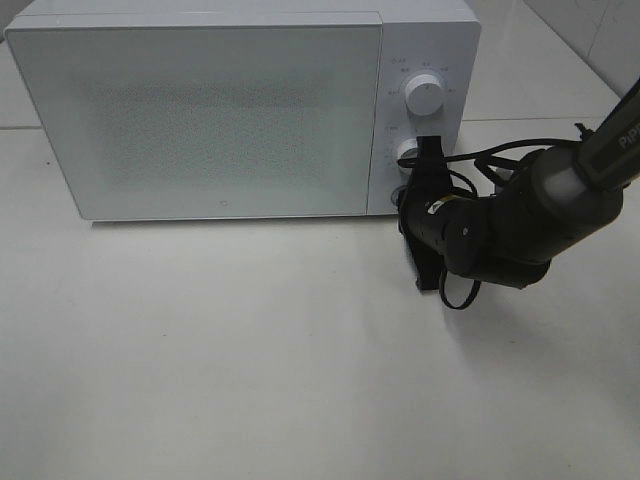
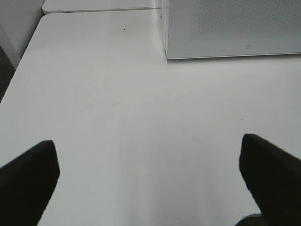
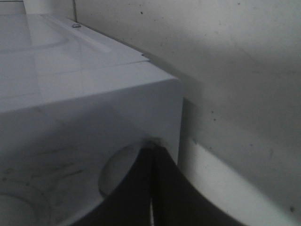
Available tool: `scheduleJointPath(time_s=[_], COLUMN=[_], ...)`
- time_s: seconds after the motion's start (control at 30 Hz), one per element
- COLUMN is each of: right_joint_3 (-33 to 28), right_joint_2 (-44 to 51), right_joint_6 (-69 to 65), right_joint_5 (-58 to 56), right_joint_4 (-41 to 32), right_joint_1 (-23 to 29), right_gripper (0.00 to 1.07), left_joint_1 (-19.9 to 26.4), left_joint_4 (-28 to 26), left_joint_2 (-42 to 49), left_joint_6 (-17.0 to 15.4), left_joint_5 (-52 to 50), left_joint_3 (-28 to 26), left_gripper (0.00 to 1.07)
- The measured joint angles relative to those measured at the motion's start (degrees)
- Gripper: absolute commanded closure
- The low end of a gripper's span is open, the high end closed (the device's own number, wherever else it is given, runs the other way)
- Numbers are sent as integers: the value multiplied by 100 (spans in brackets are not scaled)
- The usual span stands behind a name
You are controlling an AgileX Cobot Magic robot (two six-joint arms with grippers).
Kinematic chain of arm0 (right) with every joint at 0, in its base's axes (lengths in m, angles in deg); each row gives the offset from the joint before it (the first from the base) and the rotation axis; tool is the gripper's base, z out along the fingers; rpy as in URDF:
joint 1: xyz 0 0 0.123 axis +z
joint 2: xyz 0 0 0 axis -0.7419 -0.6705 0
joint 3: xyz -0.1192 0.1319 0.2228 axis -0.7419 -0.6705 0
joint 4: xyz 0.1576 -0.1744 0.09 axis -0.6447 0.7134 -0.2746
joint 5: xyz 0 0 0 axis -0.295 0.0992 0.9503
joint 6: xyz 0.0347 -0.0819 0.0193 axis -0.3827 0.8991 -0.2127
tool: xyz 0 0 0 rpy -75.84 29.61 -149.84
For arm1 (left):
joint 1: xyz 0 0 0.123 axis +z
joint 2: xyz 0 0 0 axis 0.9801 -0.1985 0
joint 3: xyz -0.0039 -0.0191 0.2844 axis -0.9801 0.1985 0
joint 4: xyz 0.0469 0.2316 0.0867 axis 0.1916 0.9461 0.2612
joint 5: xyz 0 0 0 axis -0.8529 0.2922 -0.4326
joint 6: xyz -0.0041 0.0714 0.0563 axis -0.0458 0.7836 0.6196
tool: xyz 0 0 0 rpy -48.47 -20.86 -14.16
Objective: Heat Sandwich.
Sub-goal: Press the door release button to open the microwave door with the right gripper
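Right gripper pressed together at lower knob of microwave | arm in from right | left gripper spread

The microwave stands on the table, behind the right gripper.

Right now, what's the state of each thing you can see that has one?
white box-shaped microwave, door shut
upper round white dial, untouched, setting unreadable
lower round white dial, right hand's tips at its edge
right hand, shut, holding nothing
left hand, open, empty, above the white table
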Motion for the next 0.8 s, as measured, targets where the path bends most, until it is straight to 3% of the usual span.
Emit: scheduleJointPath(time_s=[0.8], right_joint_3=[-57], right_joint_2=[189], right_joint_6=[11], right_joint_5=[212], right_joint_4=[11], right_joint_1=[23], right_gripper=[107], left_joint_1=[0], left_joint_4=[0], left_joint_2=[0], left_joint_6=[0], left_joint_5=[0], left_joint_3=[0], left_gripper=[5])
